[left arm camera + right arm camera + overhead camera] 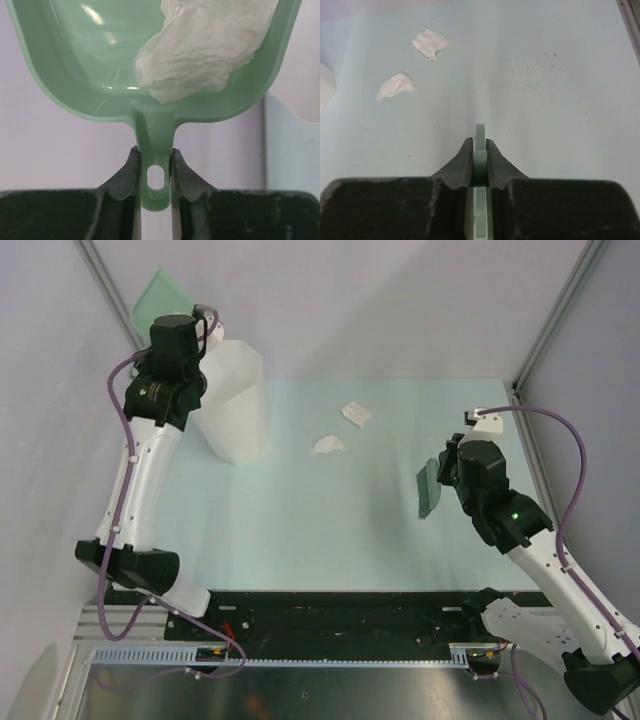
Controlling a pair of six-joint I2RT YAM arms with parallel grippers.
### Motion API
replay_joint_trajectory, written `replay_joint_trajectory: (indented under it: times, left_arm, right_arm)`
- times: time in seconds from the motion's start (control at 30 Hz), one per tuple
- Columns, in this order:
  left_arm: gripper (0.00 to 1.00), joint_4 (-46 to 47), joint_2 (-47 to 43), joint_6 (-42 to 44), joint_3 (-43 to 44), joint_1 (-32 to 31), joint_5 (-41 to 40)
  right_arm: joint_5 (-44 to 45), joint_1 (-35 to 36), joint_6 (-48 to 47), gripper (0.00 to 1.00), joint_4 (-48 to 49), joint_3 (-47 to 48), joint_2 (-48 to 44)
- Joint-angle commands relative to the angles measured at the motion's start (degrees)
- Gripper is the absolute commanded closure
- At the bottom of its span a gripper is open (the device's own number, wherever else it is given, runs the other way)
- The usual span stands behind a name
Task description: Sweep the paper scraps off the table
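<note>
Though crumpled alike, two white paper scraps (328, 445) on the table (300, 530)

The worktop (300, 530) is plain pale mint, the scraps (328, 445) on it and the wad (200, 50) in the glossy mint dustpan (75, 75) are wrinkled white, the bin (235, 410) is milky white, the brush (430, 488) is darker green, the left end effector (156, 155) and right end effector (479, 147) are black, and the arms (140, 480) are white with purple cables (560, 430).
</note>
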Motion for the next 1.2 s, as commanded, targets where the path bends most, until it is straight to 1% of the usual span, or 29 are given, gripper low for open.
replay_joint_trajectory:
  times: [0.0, 0.03, 0.1, 0.13, 0.17, 0.2, 0.23, 0.27, 0.3, 0.33, 0.37, 0.43, 0.67, 0.8, 0.93, 1.07, 1.1, 1.17]
  left_arm:
    - [1.0, 7.3, 3.3, 13.4, 0.7, 0.0, -13.7]
    - [1.0, 9.0, 3.5, 17.3, 0.3, 0.0, -14.9]
    - [1.0, 15.0, 3.4, 21.6, -2.3, -0.2, -16.5]
    - [1.0, 17.7, 2.9, 26.5, -3.6, -0.4, -17.8]
    - [1.0, 23.7, 2.2, 29.3, -7.3, -1.0, -18.2]
    - [1.0, 27.5, 0.3, 32.5, -9.7, -1.4, -18.6]
    - [1.0, 32.4, -1.0, 40.3, -12.8, -1.9, -18.9]
    - [1.0, 41.9, -2.3, 44.3, -19.2, -2.8, -18.9]
    - [1.0, 46.7, -4.6, 48.1, -22.3, -3.3, -18.6]
    - [1.0, 52.6, -5.6, 57.3, -29.1, -3.7, -17.8]
    - [1.0, 61.7, -6.4, 61.7, -32.1, -4.1, -17.4]
    - [1.0, 63.9, -7.5, 66.4, -35.5, -4.1, -17.0]
    - [1.0, 66.4, -7.4, 68.7, -36.0, -4.0, -15.7]
    - [1.0, 68.6, -7.5, 71.7, -37.7, -4.1, -15.0]
    - [1.0, 69.4, -7.9, 71.6, -38.5, -4.1, -15.1]
    - [1.0, 69.4, -8.0, 67.7, -36.3, -4.4, -13.8]
    - [1.0, 69.2, -9.1, 64.0, -35.8, -4.6, -10.4]
    - [1.0, 68.7, -10.9, 59.1, -34.8, -5.1, -6.4]
  right_arm:
    - [-0.4, -0.1, 0.9, 1.0, 2.5, -0.3, 0.0]
    - [-0.6, -0.2, 0.8, 1.0, 2.5, -0.3, -0.1]
    - [-0.8, -0.1, 0.7, 1.0, 2.8, -0.3, 0.0]
    - [-1.0, -0.1, 0.7, 1.0, 2.8, -0.4, 0.0]
    - [-1.1, -0.1, 0.7, 1.0, 2.8, -0.4, 0.1]
    - [-1.1, -0.1, 0.5, 1.0, 3.0, -0.4, 0.0]
    - [-1.2, -0.1, 0.4, 1.0, 2.9, -0.4, 0.1]
    - [-1.1, 0.0, 0.4, 1.0, 3.0, -0.4, 0.1]
    - [-1.2, -0.1, 0.4, 1.0, 3.0, -0.4, 0.2]
    - [-1.3, 0.0, 0.4, 1.0, 3.0, -0.4, 0.2]
    - [-1.5, -0.1, 0.4, 1.0, 3.1, -0.4, 0.2]
    - [-1.7, -0.1, 0.3, 1.0, 3.2, -0.4, 0.3]
    - [-2.7, -0.1, -0.3, 1.0, 4.4, -0.4, 0.3]
    - [-3.4, 0.0, -0.4, 1.0, 4.6, -0.4, 0.5]
    - [-3.4, 0.0, -0.4, 1.0, 4.7, -0.4, 0.7]
    - [-4.1, -0.1, -0.8, 1.0, 6.0, -0.4, 1.7]
    - [-5.0, 0.0, -0.9, 1.0, 6.8, -0.4, 2.1]
    - [-6.3, 0.1, -1.0, 1.0, 10.4, -0.4, 3.5]
